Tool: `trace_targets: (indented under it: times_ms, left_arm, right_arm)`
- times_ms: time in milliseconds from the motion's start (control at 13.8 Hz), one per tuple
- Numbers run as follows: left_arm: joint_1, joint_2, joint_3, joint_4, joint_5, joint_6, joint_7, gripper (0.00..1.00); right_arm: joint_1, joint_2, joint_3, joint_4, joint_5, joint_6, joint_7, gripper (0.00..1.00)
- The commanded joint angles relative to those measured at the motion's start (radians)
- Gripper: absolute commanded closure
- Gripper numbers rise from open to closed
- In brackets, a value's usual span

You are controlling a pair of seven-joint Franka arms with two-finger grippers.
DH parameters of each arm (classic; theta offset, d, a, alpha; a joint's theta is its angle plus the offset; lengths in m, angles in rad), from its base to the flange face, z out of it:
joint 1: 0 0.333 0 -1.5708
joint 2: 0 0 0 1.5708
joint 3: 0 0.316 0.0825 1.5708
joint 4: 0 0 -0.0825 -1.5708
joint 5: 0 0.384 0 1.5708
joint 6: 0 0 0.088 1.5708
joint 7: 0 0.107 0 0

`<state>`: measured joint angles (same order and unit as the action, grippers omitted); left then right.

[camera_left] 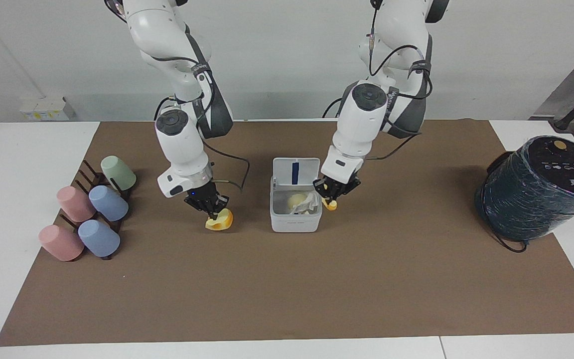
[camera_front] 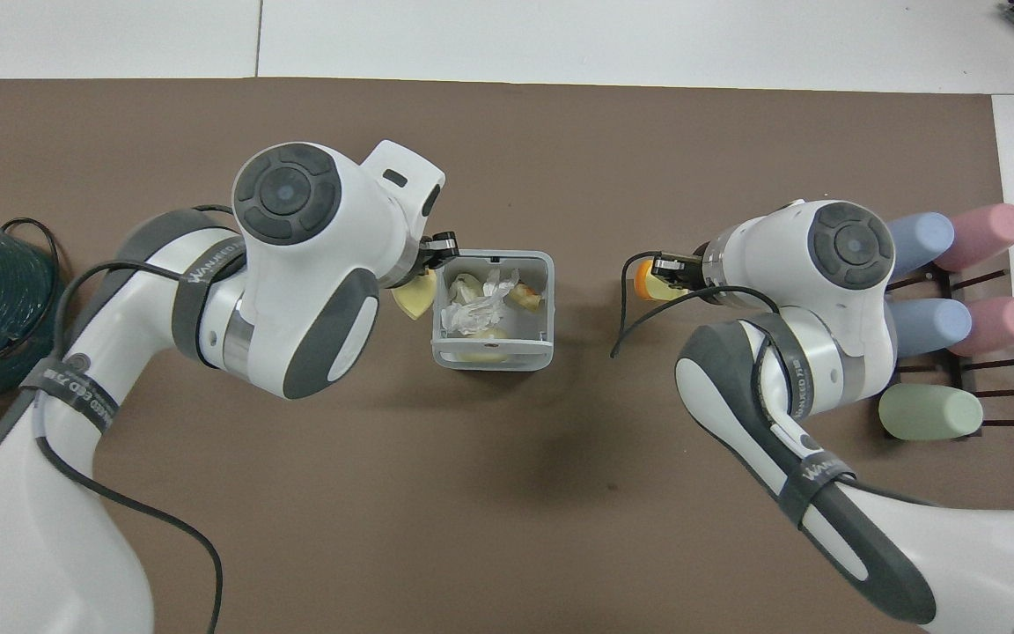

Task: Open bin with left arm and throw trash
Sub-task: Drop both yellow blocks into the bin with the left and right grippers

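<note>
Bin (camera_left: 295,212) stands open mid-mat, tissue (camera_front: 482,304) inside. Left gripper (camera_left: 335,193), clenched on a yellow chunk (camera_left: 331,204), hangs just beside the bin's rim at the left arm's end, not yet over the opening. Right gripper (camera_left: 209,207) grasps another chunk (camera_left: 220,221) at the bin's right-arm end. Whether that chunk touches the mat is unclear.

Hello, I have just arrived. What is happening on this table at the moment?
Two robot arms are putting trash into a small white bin, whose lid stands open. A tissue wad lies inside. The left gripper holds a yellow chunk at the bin's rim. The right gripper grips another yellow chunk, low down beside the bin, though whether it touches the mat is unclear.
</note>
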<state>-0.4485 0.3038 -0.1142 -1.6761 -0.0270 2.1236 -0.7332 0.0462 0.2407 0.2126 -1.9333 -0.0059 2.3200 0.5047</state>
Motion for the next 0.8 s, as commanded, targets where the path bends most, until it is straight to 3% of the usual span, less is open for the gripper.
trace_targets:
  times_ms: [0,218,363,435,580,725]
  left_arm:
    - [-0.054,0.003,0.011,-0.014,0.015,0.054,-0.092,1.0]
    - [-0.093,-0.002,0.011,-0.076,0.013,0.136,-0.13,1.0]
    - [-0.093,-0.002,0.01,-0.068,0.013,0.127,-0.129,0.51]
    - [-0.093,-0.002,0.01,-0.063,0.013,0.118,-0.127,0.37]
    - [-0.093,0.0,0.013,-0.045,0.016,0.082,-0.127,0.19]
    - [-0.09,0.001,0.013,-0.01,0.018,0.032,-0.124,0.11]
  right_arm:
    - [-0.005,-0.04,0.011,0.065,0.014,-0.109,0.02,1.0]
    - [0.012,-0.107,0.013,0.071,0.017,-0.177,0.021,1.0]
    - [0.018,-0.144,0.013,0.071,0.03,-0.205,0.021,1.0]
    - [0.03,-0.149,0.013,0.071,0.032,-0.209,0.021,1.0]
    - [0.037,-0.147,0.013,0.071,0.035,-0.192,0.047,1.0]
    - [0.075,-0.135,0.014,0.071,0.063,-0.151,0.112,1.0]
